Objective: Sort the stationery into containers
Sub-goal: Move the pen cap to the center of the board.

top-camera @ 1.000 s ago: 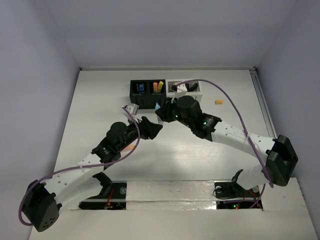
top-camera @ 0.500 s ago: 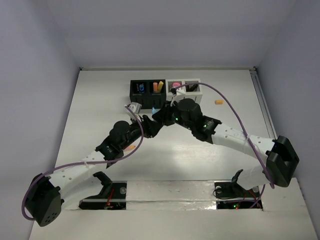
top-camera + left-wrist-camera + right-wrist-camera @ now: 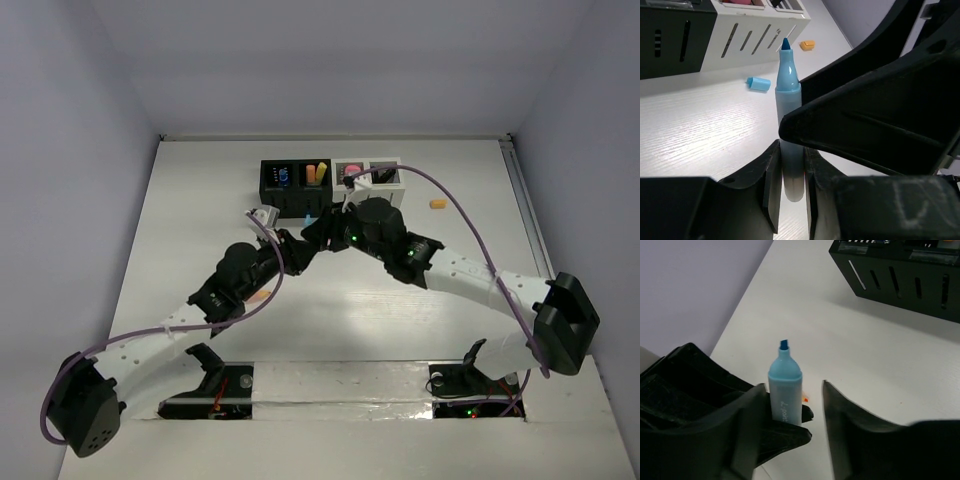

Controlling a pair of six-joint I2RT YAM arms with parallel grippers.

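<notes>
An uncapped light-blue highlighter (image 3: 788, 90) stands between the two grippers, just in front of the containers (image 3: 285, 203), a joined row of two black and two white cubes. My left gripper (image 3: 792, 170) is shut on its lower barrel. In the right wrist view my right gripper (image 3: 794, 390) is open around the highlighter (image 3: 785, 385): the barrel rests against one finger and a wide gap separates it from the other. From above the two grippers meet at the highlighter (image 3: 311, 217), which is mostly hidden by them.
A loose blue cap (image 3: 758, 83) lies on the table before the white holders (image 3: 740, 40). An orange bit (image 3: 437, 204) sits right of the row. Another orange piece (image 3: 258, 295) shows beside the left arm. The holders contain blue, orange, yellow and pink items.
My left gripper has moved in and shut on the highlighter. My right gripper's jaws have parted from it. Both arms shifted slightly towards each other.
</notes>
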